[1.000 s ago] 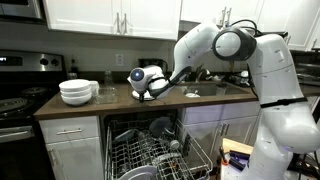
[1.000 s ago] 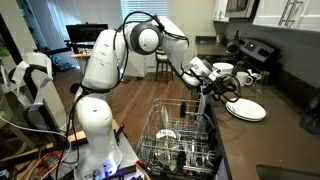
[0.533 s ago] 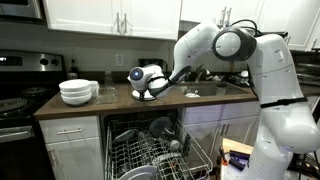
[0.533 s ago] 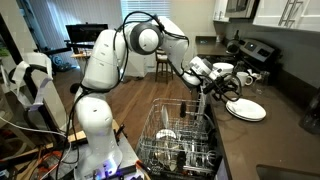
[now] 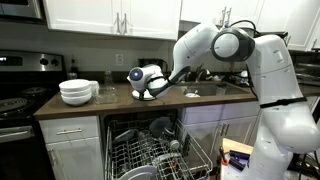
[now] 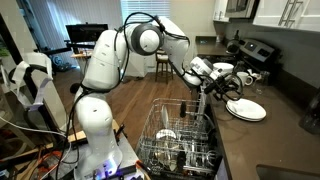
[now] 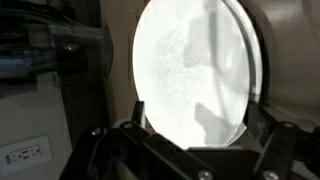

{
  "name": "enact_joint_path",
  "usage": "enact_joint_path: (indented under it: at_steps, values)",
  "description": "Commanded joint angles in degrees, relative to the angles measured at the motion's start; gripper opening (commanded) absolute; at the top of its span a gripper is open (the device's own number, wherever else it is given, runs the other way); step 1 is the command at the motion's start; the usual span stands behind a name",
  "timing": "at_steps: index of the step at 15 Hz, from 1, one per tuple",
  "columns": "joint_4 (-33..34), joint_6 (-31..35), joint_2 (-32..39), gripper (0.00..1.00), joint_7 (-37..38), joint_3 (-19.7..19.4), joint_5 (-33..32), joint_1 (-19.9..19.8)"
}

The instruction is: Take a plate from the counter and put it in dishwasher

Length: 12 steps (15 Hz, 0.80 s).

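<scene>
The white plate (image 7: 195, 70) fills the wrist view, lying just ahead of my gripper (image 7: 200, 112). The jaws stand wide apart, one finger (image 7: 140, 118) at the plate's lower left edge and the other at its lower right. In both exterior views the plate (image 6: 247, 109) (image 5: 153, 96) lies flat on the dark counter (image 5: 110, 103) near its front edge. My gripper (image 6: 222, 88) (image 5: 142, 92) hovers low beside it. The dishwasher (image 5: 150, 150) stands open below, its wire rack (image 6: 180, 135) pulled out and holding several dishes.
A stack of deep white bowls (image 5: 77, 91) sits on the counter toward the stove (image 5: 15, 105). More white dishes (image 6: 243, 76) stand behind the gripper. White cabinets hang above the counter. The robot's base (image 6: 95, 130) stands next to the pulled-out rack.
</scene>
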Motion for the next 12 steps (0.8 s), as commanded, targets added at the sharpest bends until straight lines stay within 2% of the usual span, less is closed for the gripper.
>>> enact_joint_path:
  at_steps: [1, 4, 5, 7, 9, 12]
  values:
    - [1.7, 0.7, 1.3, 1.00, 0.9, 0.3, -2.8, -0.9]
    - [1.8, 0.8, 1.4, 1.00, 1.0, 0.4, -3.2, -1.1]
    - [1.8, 0.9, 1.4, 0.86, 1.0, 0.4, -3.3, -1.1]
    - [1.8, 0.9, 1.5, 0.75, 1.0, 0.4, -3.3, -1.1]
    - [1.8, 0.8, 1.7, 0.71, 0.9, 0.4, -3.2, -1.1]
    - [2.0, 0.9, 1.8, 0.80, 0.8, 0.4, -3.1, -1.2]
